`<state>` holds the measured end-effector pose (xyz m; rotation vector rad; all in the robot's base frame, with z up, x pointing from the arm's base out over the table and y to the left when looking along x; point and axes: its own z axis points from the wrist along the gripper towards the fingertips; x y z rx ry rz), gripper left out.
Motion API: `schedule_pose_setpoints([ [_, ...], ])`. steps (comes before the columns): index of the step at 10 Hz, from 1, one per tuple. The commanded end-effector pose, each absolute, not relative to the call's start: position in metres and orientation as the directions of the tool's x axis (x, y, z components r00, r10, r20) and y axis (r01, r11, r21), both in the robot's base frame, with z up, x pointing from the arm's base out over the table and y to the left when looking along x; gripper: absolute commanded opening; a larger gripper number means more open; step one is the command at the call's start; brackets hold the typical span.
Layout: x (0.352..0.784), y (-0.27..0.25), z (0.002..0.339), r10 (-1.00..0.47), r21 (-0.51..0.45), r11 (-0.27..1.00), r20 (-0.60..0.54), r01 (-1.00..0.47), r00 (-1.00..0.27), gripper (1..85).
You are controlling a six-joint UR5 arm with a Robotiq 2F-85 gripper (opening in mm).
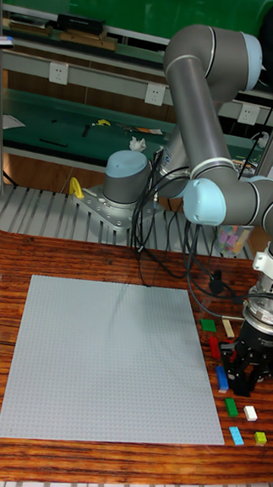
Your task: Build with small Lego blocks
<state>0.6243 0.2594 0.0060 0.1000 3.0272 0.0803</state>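
**Wooden table with baseplate and loose bricks**

A dark wooden table (87,259) is seen, with a large grey baseplate (105,360) laid flat on it. To the right of the plate, small bricks are scattered on the wood: a green one (209,325), a tan one (228,328), a blue one (223,379), a white one (250,413) and a yellow-green one (261,438).

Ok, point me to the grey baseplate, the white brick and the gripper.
grey baseplate (109,355), tall fixed view, bare middle of the plate.
white brick (250,413), tall fixed view, its top face.
gripper (248,364), tall fixed view, between its fingertips.
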Motion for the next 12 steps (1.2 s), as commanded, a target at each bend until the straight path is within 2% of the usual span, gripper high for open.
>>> schedule_pose_setpoints([
  [1, 0.621, 0.271, 0.022, 0.1, 0.085, 0.992, -0.077, 0.093, -0.992, 1.3],
  [5, 0.62, 0.263, 0.038, 0.056, 0.063, 0.997, -0.063, 0.052, -0.996, 1.3],
  [7, 0.621, 0.265, 0.051, 0.031, 0.09, 0.996, -0.057, 0.026, -0.998, 1.3],
  [10, 0.639, 0.267, 0.053, 0.058, 0.103, 0.994, -0.122, 0.045, -0.991, 1.3],
  [12, 0.64, 0.263, 0.053, 0.053, 0.088, 0.995, -0.126, 0.042, -0.991, 1.3],
])
